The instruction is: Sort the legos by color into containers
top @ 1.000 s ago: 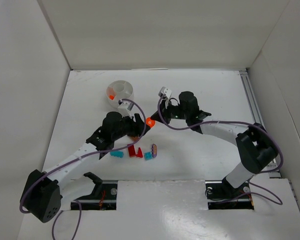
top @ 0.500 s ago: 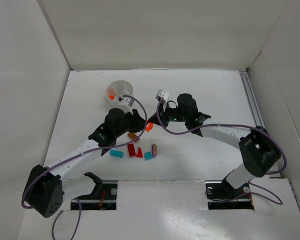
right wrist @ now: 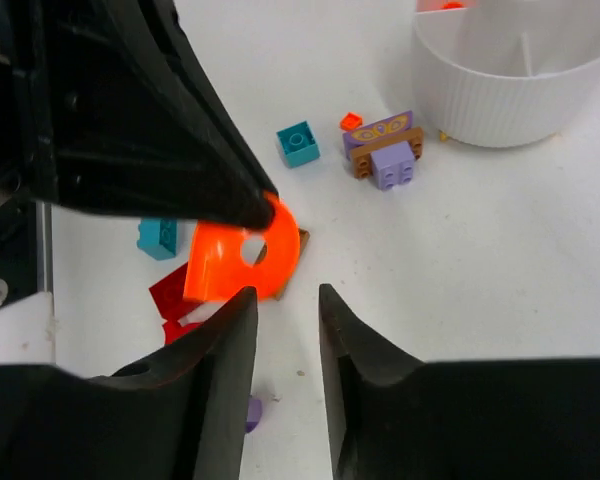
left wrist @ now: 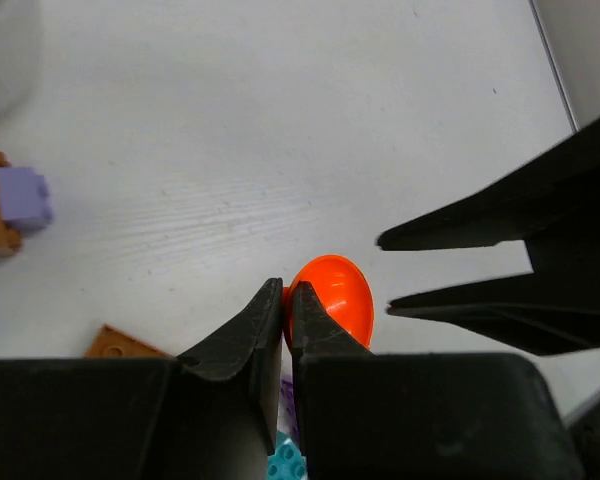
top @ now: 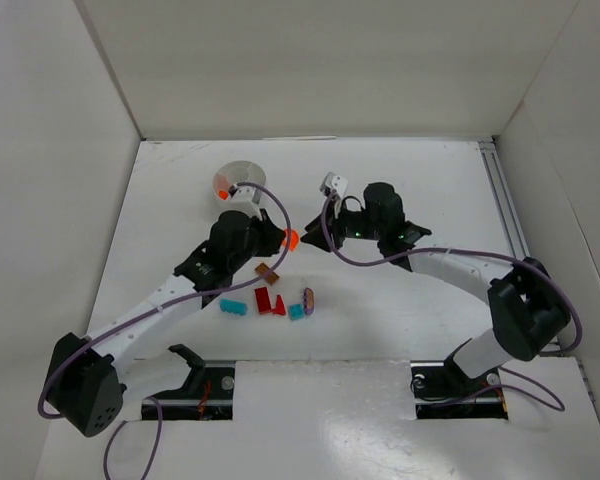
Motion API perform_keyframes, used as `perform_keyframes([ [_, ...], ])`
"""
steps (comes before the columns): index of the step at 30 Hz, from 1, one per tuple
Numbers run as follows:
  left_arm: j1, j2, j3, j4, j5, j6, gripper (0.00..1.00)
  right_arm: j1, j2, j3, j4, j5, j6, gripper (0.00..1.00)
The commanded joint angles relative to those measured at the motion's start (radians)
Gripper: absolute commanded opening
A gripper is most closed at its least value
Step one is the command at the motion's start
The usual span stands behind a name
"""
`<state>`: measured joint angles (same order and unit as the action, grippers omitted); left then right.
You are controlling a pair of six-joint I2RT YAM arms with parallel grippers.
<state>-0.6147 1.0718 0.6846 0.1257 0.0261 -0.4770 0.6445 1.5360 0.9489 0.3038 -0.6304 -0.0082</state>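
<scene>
Orange half-round lego (right wrist: 242,260) pinched by the left gripper (left wrist: 285,292), apparently clear of the table (top: 430,180), between the two arms.

The left jaws were clamped thin on the piece's edge, holding it upright with its hole showing. The right gripper (right wrist: 285,295) sat just beside it with jaws apart and not touching, which looked like a hand-off so the arm nearer the dish could carry it. The white divided dish (top: 250,165) stood well apart at the back left. One compartment already held orange bits (top: 222,192), the likely target. The loose legos lay in the middle of the table: teal brick (top: 233,308), red pieces (top: 270,302), brown-orange plate (top: 268,271) and purple-and-brown piece (right wrist: 383,148), all unsorted.
</scene>
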Motion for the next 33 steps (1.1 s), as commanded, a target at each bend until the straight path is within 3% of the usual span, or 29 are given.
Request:
perform_keyframes([
  [1,0.004,-0.036,0.088,-0.046,-0.193,-0.018,0.0,-0.034,-0.073,0.031,0.024,-0.018,-0.026,0.39],
  [2,0.004,-0.036,0.098,-0.046,-0.212,-0.018,0.0,-0.06,-0.088,0.043,0.014,-0.018,-0.036,0.57],
  [5,0.018,-0.001,0.144,-0.087,-0.29,-0.018,0.0,-0.094,-0.114,0.054,-0.008,-0.018,-0.045,0.78],
  [9,0.128,0.08,0.234,-0.185,-0.441,-0.058,0.0,-0.176,-0.177,0.044,-0.061,0.004,-0.07,0.87],
  [12,0.217,0.166,0.337,-0.253,-0.563,-0.049,0.0,-0.224,-0.227,-0.001,-0.132,0.047,-0.11,1.0],
  [14,0.254,0.218,0.366,-0.232,-0.586,-0.025,0.0,-0.281,-0.264,-0.039,-0.17,0.061,-0.141,1.0],
  [17,0.364,0.279,0.438,-0.192,-0.487,0.017,0.0,-0.348,-0.304,-0.061,-0.27,0.118,-0.196,1.0],
  [20,0.409,0.402,0.518,-0.173,-0.498,0.057,0.0,-0.381,-0.332,-0.073,-0.394,0.234,-0.258,1.0],
  [26,0.418,0.589,0.665,-0.208,-0.519,0.092,0.0,-0.43,-0.344,-0.064,-0.515,0.382,-0.314,1.0],
  [33,0.418,0.741,0.793,-0.294,-0.558,0.057,0.0,-0.491,-0.321,-0.055,-0.539,0.373,-0.334,1.0],
])
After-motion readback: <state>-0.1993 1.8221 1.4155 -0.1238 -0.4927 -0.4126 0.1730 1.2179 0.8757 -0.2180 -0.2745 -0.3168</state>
